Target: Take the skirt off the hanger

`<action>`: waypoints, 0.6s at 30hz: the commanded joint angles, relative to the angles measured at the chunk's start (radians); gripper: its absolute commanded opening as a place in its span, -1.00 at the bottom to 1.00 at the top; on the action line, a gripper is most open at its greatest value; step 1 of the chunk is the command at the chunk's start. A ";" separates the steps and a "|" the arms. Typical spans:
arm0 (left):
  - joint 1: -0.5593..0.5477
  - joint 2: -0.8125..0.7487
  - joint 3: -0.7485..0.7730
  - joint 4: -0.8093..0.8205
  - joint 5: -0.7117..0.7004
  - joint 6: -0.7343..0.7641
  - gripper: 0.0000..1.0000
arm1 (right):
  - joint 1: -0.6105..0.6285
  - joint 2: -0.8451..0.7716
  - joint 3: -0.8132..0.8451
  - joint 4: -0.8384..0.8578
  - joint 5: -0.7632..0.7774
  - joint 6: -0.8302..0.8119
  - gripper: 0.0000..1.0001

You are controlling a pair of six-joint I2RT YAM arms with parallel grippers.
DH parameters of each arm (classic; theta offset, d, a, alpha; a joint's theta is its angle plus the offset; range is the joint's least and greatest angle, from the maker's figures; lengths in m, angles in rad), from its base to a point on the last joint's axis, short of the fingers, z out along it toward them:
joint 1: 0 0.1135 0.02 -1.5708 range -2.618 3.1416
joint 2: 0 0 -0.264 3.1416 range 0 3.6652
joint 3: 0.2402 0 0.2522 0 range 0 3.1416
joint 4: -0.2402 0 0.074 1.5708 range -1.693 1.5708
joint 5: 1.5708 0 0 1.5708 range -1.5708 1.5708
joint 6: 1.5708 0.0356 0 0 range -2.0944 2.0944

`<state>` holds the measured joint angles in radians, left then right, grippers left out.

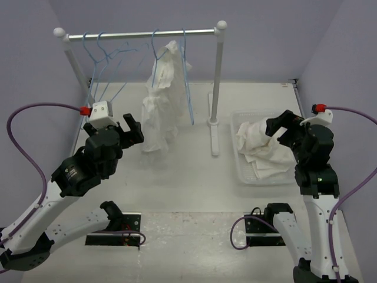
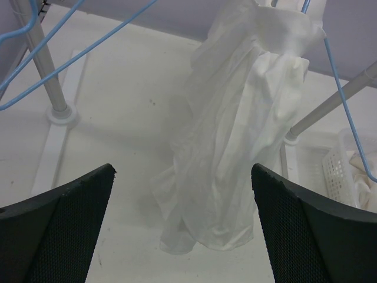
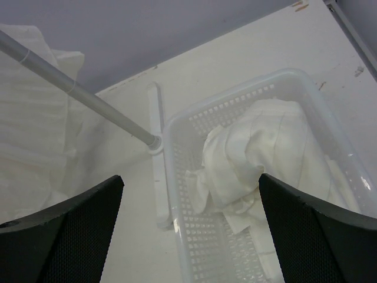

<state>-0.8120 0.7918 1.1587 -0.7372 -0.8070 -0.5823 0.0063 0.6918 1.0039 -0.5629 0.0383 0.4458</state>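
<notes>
Skirt point(image 1: 162, 106) hung long-axis vertical on hanger point(image 1: 189, 88), mid-rail of rack point(image 1: 129, 35). Dead ahead of left gripper point(image 1: 134, 127), just apart; fingers spread wide, empty. Right gripper point(image 1: 283, 127) beyond rack's right post, wide open, empty, farther. Likely left's grab.

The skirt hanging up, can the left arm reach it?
Probably yes. The open left gripper points straight at the skirt, which hangs close in front of it, and nothing shows between them.
</notes>
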 commanded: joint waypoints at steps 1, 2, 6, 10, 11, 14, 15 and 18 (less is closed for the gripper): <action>0.004 0.010 0.015 0.032 -0.008 0.015 1.00 | 0.000 -0.020 0.001 0.050 -0.032 -0.044 0.98; 0.004 0.023 0.019 0.033 -0.009 0.016 1.00 | -0.002 -0.021 -0.002 0.057 -0.058 -0.054 0.98; 0.004 0.063 0.064 0.061 -0.021 0.041 1.00 | -0.002 -0.009 0.007 0.054 -0.052 -0.033 0.98; 0.005 0.141 0.156 0.174 -0.050 0.160 1.00 | -0.002 0.018 0.030 0.037 -0.095 -0.029 0.98; 0.010 0.191 0.212 0.194 -0.066 0.174 1.00 | -0.002 0.034 0.042 0.034 -0.097 -0.029 0.98; 0.039 0.303 0.338 0.238 -0.067 0.251 1.00 | -0.002 0.044 0.036 0.055 -0.126 -0.041 0.98; 0.046 0.328 0.358 0.296 -0.045 0.281 1.00 | -0.002 0.045 0.029 0.061 -0.130 -0.044 0.98; 0.092 0.435 0.462 0.332 0.020 0.355 1.00 | -0.002 0.045 0.024 0.061 -0.132 -0.055 0.98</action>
<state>-0.7555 1.1633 1.5154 -0.5102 -0.8165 -0.3431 0.0063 0.7418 1.0050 -0.5407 -0.0605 0.4171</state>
